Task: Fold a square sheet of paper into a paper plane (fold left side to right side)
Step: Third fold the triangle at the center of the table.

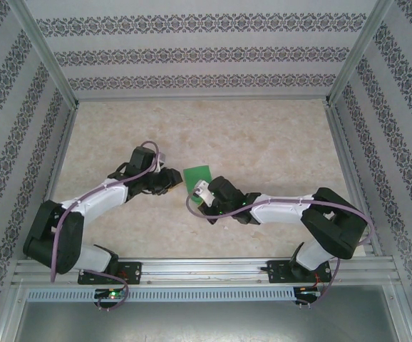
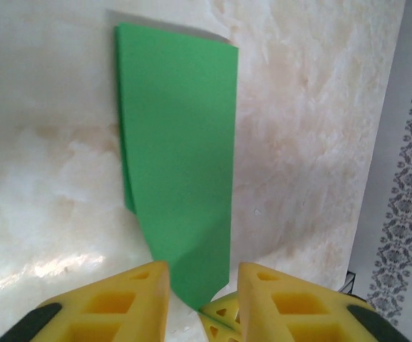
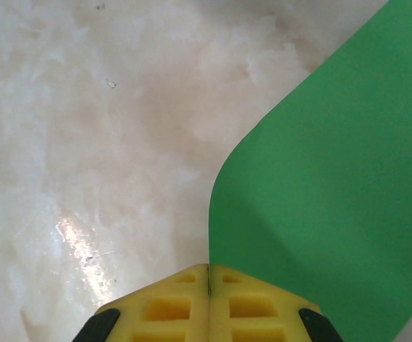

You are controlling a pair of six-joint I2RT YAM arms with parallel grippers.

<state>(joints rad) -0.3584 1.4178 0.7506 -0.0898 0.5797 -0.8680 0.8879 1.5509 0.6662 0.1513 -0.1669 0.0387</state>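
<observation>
"In the air to the left of the square sheet of paper (image 2: 181, 142), the left fingers (image 2: 138, 303) stand apart. Why there?" asks the first observer.

"The sheet, already folded into a long strip, lies on the desk (image 1: 277, 135) near its middle," the second replies. "The gap between those fingers is empty, short of the paper, probably so they can pin or pick it up."

"And the right fingers (image 3: 170, 306)?"

"Pressed together, right at the sheet's lifted, curling edge. Whether that edge is nipped in the seam between them, she cannot tell. The curl suggests that flap is meant to go over."

"Room to move?"

"Tight where the right fingers are at the sheet. Beyond it the far half of the desk lies open, and the patterned walls (image 1: 213, 53) stand well apart from the paper. A sweep to the right would meet the right arm."
</observation>
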